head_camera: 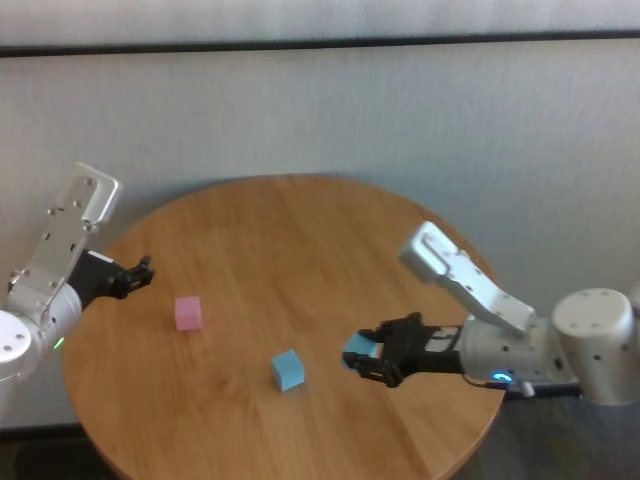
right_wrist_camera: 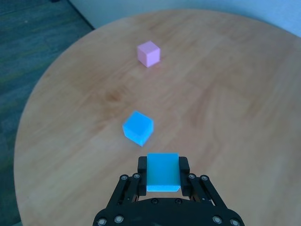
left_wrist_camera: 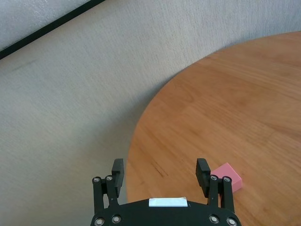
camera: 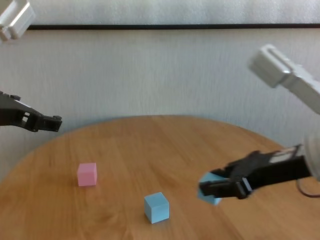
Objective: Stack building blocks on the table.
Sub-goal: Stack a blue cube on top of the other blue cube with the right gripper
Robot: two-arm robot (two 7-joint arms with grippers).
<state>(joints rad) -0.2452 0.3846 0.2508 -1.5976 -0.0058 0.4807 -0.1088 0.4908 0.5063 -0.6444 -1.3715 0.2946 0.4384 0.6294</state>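
Two arms reach in: right gripper [head_camera: 368, 362] clamps a light blue block [right_wrist_camera: 162, 171] above the table [head_camera: 300, 230], beside another blue block [head_camera: 288, 370]; left gripper [left_wrist_camera: 161, 173] hovers spread wide near the pink block [head_camera: 188, 312].

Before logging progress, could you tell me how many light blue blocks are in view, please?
2. One light blue block sits on the table, near its front; the other blue block is held in the right gripper beside it. None appears hidden.

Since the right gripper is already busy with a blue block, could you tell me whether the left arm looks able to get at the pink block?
Probably yes: the left gripper hovers open at the table's left edge, and nothing lies between it and the pink block.
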